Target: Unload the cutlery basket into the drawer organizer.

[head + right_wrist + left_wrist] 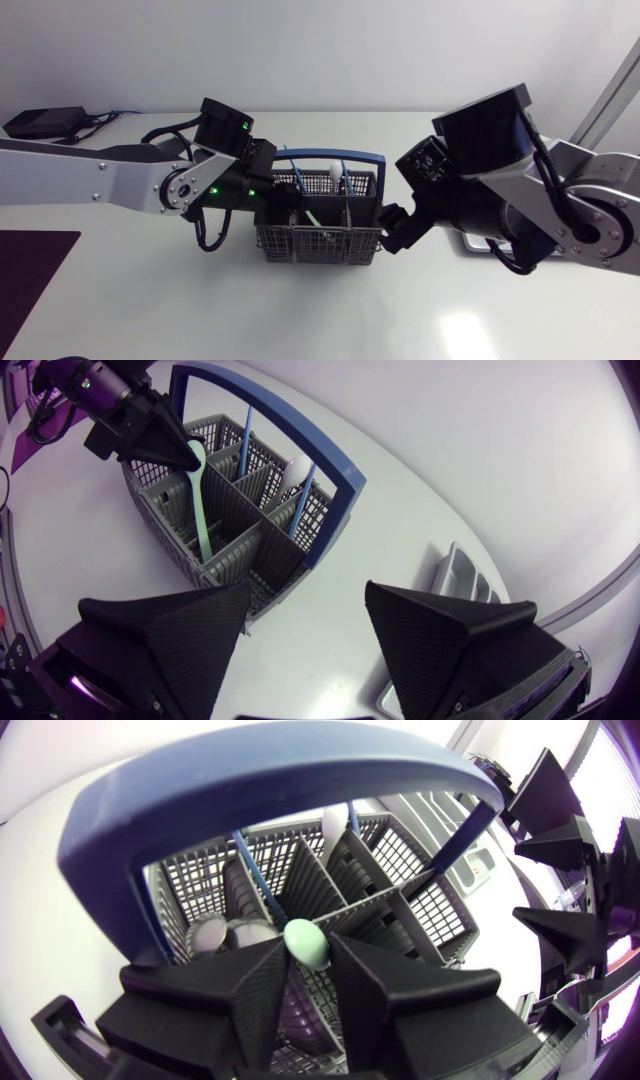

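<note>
Mid-frame on the white tabletop [150,300], the grey mesh cutlery basket with blue handle [320,243] holds a pale green plastic spoon [201,510]. The jaws of the left gripper [306,958] are clenched on its end, probably for lifting. The right gripper [307,600] has its jaws released.

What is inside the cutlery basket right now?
A pale green utensil, gripped at its top by the left pincer, two blue handles and a white spoon stand in the basket. Their lower ends are hidden by the dividers.
</note>
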Available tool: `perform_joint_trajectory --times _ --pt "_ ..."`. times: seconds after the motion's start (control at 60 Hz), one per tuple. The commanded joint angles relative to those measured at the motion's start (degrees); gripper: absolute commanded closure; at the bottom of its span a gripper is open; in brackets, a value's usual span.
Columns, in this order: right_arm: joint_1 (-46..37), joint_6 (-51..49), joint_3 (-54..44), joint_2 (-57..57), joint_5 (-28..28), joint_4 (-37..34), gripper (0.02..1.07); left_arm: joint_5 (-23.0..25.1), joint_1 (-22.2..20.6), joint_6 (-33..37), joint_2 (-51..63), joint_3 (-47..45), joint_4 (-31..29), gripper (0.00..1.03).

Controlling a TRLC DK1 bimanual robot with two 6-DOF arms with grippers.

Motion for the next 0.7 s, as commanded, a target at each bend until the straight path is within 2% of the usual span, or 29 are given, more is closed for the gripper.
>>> perform_joint_trajectory --times 0.0,0.117,0.483,0.683 --pt "0.3 1.0 -1.3 0.0 -0.1 0.9 0.24 0.4 -1.0 -1.0 1.8 1.3 1.0 0.80" --pt "0.3 0.8 -1.5 0.0 -0.1 0.9 0.24 0.4 -2.0 -0.7 1.8 1.4 1.1 0.81" --pt "0.9 0.4 -1.9 0.0 -0.1 1.0 0.24 -0.5 -3.8 -0.4 3.4 2.6 2.8 0.98" --pt "1.3 0.3 -2.0 0.1 -0.1 1.1 0.24 -2.0 -4.5 0.5 3.4 2.3 2.8 1.00"
